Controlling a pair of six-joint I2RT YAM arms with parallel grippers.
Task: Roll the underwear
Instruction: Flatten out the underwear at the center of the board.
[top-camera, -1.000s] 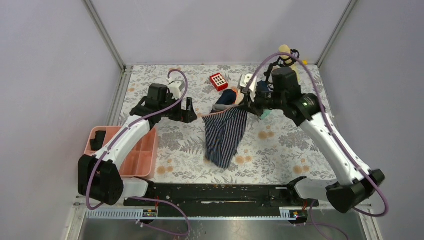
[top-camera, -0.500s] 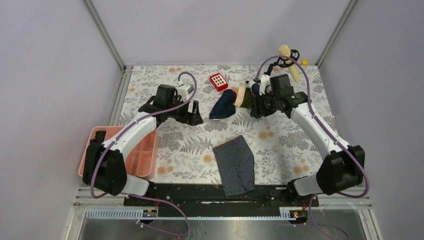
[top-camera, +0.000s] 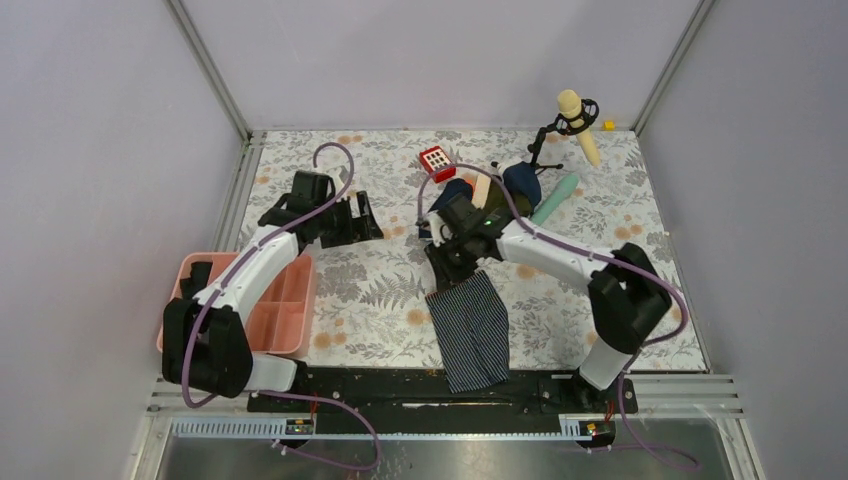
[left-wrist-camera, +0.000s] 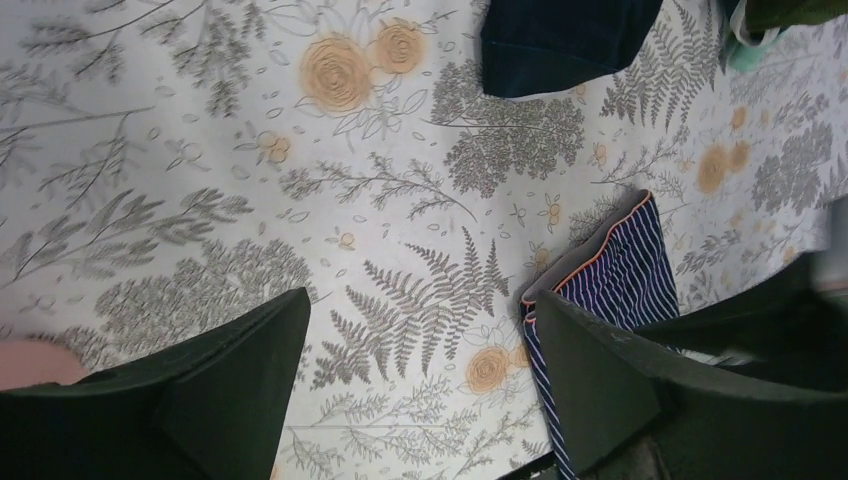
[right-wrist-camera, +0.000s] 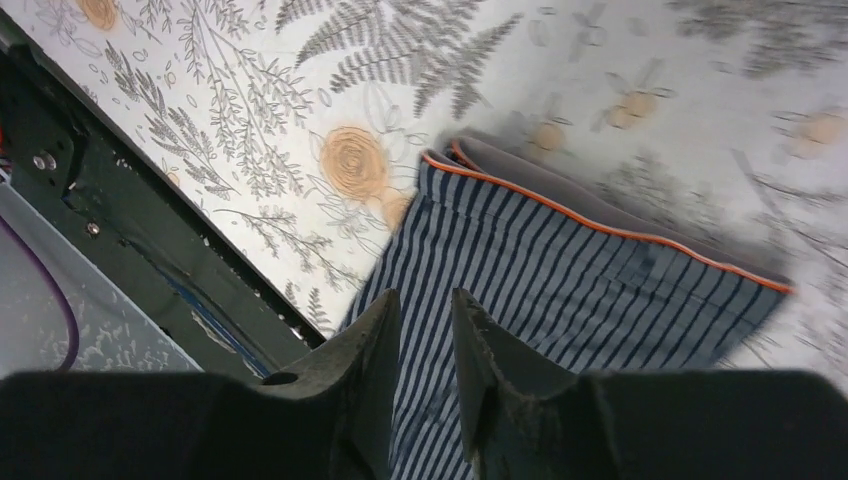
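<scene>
On the floral surface (top-camera: 560, 300), the striped underwear (top-camera: 472, 332) lies flat near the front edge. Its long axis runs from that edge toward the far side, with the orange-trimmed waistband (right-wrist-camera: 600, 225) at the far end. The right end effector (right-wrist-camera: 424, 305) hangs just over the waistband's left corner, fingers drawn almost together with a slim gap and nothing between them. The left end effector (top-camera: 366, 218), spread wide and empty, hovers well apart, beyond and left of the cloth. The right arm is plainly nearer, and a roll would likely start at the waistband.
</scene>
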